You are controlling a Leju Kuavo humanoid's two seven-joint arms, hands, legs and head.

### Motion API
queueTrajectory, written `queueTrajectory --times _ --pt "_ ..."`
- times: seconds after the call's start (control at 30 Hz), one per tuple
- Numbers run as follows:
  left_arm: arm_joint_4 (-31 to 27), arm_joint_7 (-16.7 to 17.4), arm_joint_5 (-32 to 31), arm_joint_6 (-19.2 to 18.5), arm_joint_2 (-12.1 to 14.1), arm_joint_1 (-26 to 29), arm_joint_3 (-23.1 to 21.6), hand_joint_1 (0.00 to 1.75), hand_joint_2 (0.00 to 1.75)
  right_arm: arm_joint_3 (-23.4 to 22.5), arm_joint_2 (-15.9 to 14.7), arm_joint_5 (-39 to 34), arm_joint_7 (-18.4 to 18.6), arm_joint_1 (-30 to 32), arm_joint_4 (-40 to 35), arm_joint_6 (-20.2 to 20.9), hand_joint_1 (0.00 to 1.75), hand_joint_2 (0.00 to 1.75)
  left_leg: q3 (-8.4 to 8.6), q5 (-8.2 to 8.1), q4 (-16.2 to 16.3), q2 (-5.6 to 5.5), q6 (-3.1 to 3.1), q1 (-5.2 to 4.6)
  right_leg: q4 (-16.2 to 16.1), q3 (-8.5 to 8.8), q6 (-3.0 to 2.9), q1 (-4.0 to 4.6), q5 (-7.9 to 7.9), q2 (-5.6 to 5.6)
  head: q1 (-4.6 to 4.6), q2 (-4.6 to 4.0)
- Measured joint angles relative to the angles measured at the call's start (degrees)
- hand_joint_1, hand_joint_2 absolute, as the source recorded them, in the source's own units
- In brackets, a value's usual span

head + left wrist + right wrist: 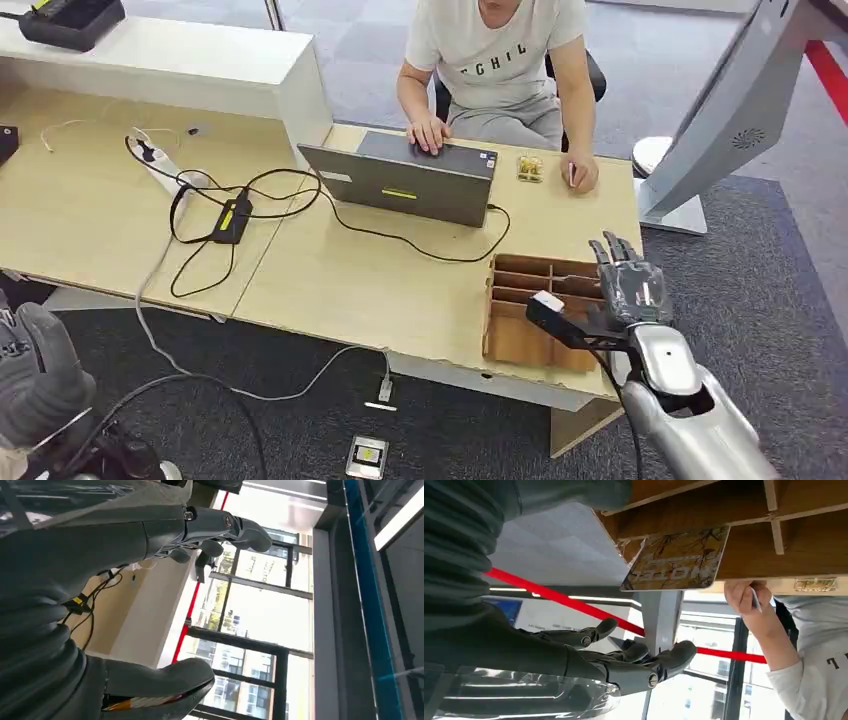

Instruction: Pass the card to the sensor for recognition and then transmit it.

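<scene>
Your right hand hovered open, fingers spread, over the wooden divider box; the card stood in it, just beside your fingers.

desk | laptop | wooden organizer | power strip

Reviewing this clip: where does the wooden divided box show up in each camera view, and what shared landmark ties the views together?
Head view: the wooden divided box sits on the table's near right corner, beside the right hand.
Left wrist view: not in it.
Right wrist view: it runs along the picture's upper part, with a card leaning at its edge.
Shared landmark: the seated person's hand holding a small card.
</scene>
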Motion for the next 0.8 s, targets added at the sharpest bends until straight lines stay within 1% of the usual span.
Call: queueTrajectory --times 0.07,0.17,0.2,0.27,0.37,0.4,0.43,0.47,0.5,0.57,0.6,0.63,0.8 --pt "0.0 0.0 0.0 0.0 0.0 -0.01 0.0 0.0 1.75 0.0 0.02 0.0 0.0 -0.06 0.35 0.0 0.33 1.75 0.0 0.0 0.0 0.0 0.0 0.0 0.0 0.0 0.0 0.0 0.0 0.0 0.02 0.0" --pt "0.0 0.0 0.04 0.0 0.0 -0.03 -0.02 0.0 1.75 0.0 0.02 -0.04 0.04 -0.18 0.9 -0.02 0.45 1.75 0.0 0.0 0.0 0.0 0.0 0.0 0.0 0.0 0.0 0.0 0.0 0.0 0.02 0.0" --pt "0.0 0.02 0.07 0.0 0.0 -0.04 -0.02 0.0 1.75 0.0 0.02 -0.15 0.09 -0.24 1.09 -0.04 0.44 1.75 0.01 0.0 0.0 0.0 0.0 0.0 0.0 0.0 0.0 0.0 0.0 0.0 0.02 0.0" --pt "0.0 0.02 0.17 0.0 0.0 -0.1 -0.09 0.0 1.75 0.0 0.02 -0.2 0.17 -0.33 1.42 -0.04 0.49 1.75 0.01 0.0 0.0 0.0 0.0 0.0 0.0 0.0 0.0 0.0 0.0 0.0 0.02 0.0" --pt "0.07 0.0 0.46 0.0 0.0 -0.2 -0.26 0.0 1.75 0.0 0.0 -0.39 0.28 -0.34 1.92 -0.04 0.75 1.75 0.03 0.0 0.0 0.0 0.0 0.0 0.0 0.0 0.0 0.0 0.0 0.0 0.02 0.0" --pt "0.09 0.02 0.5 0.0 0.0 -0.27 -0.33 0.0 1.75 0.0 0.0 -0.48 0.39 -0.32 2.05 -0.04 0.89 1.75 0.02 0.0 0.0 0.0 0.0 0.0 0.0 0.0 0.0 0.0 0.0 0.0 0.02 0.0" --pt "0.13 0.0 0.52 0.0 0.0 -0.35 -0.39 0.0 1.75 0.0 0.0 -0.55 0.44 -0.31 2.21 -0.07 1.31 1.75 0.02 0.0 0.0 0.0 0.0 0.0 0.0 0.0 0.0 0.0 0.0 0.0 0.0 0.0" --pt "0.2 0.02 0.57 0.0 0.0 -0.45 -0.39 0.0 1.75 0.0 0.0 -0.55 0.44 -0.27 2.36 -0.15 1.48 1.75 0.02 0.0 0.0 0.0 0.0 0.0 0.0 0.0 0.0 0.0 0.0 0.0 0.02 0.0" --pt "0.26 0.02 0.59 0.0 0.0 -0.55 -0.41 0.0 1.75 0.02 0.0 -0.55 0.44 -0.25 2.49 -0.26 1.57 1.75 0.02 0.0 0.0 0.0 0.0 0.0 0.0 0.0 0.0 0.0 0.0 0.0 0.0 0.0" --pt "0.42 0.02 0.63 0.0 0.0 -0.64 -0.42 0.0 1.75 0.07 0.02 -0.52 0.44 -0.22 2.51 -0.33 1.66 1.75 0.02 0.0 0.0 0.0 0.0 0.0 0.0 0.0 0.0 0.0 0.0 0.0 0.0 0.0" --pt "0.48 0.0 0.63 0.0 0.0 -0.65 -0.42 0.0 1.75 0.09 0.04 -0.52 0.42 -0.22 2.51 -0.33 1.64 1.75 0.02 0.0 0.0 0.0 0.0 0.0 0.0 0.0 0.0 0.0 0.0 0.0 0.02 0.0" --pt "0.5 0.0 0.63 0.0 0.0 -0.65 -0.42 0.0 1.75 0.09 0.04 -0.52 0.42 -0.22 2.49 -0.33 1.68 1.75 0.02 0.0 0.0 0.0 0.0 0.0 0.0 0.0 0.0 0.0 0.0 0.0 0.02 0.0" --pt "0.5 0.0 0.63 0.0 0.0 -0.65 -0.42 0.0 1.75 0.09 0.04 -0.52 0.42 -0.22 2.49 -0.33 1.68 1.75 0.02 0.0 0.0 0.0 0.0 0.0 0.0 0.0 0.0 0.0 0.0 0.0 0.02 0.0"
